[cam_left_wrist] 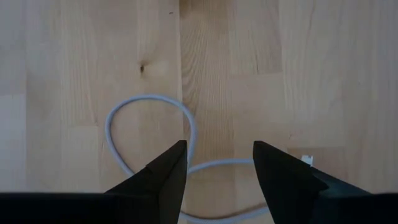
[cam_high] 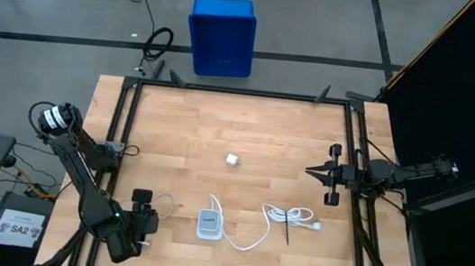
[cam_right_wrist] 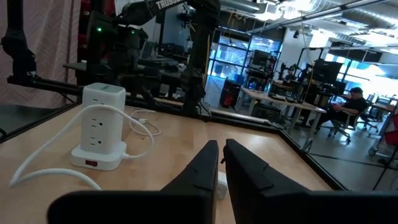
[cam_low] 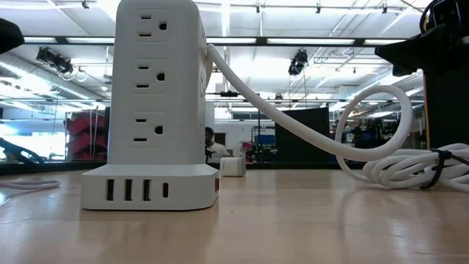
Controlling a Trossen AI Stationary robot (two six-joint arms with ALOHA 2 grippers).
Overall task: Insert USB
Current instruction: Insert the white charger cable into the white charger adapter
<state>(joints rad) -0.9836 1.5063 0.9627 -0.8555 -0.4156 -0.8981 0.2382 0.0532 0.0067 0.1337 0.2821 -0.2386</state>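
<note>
USB (cam_left_wrist: 149, 102) looped flat on table (cam_left_wrist: 311, 62); left fingers (cam_left_wrist: 168, 177) parted over it; right fingers (cam_right_wrist: 245, 168) clenched

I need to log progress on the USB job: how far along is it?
Early stage. Done: the left claw sits open over the USB loop near the table's front left. In hand: nothing is gripped; the cable lies on the wood between the fingers. Left: grasp a plug and push it into a port on the power tower. The right claw waits shut at the right edge.
</note>
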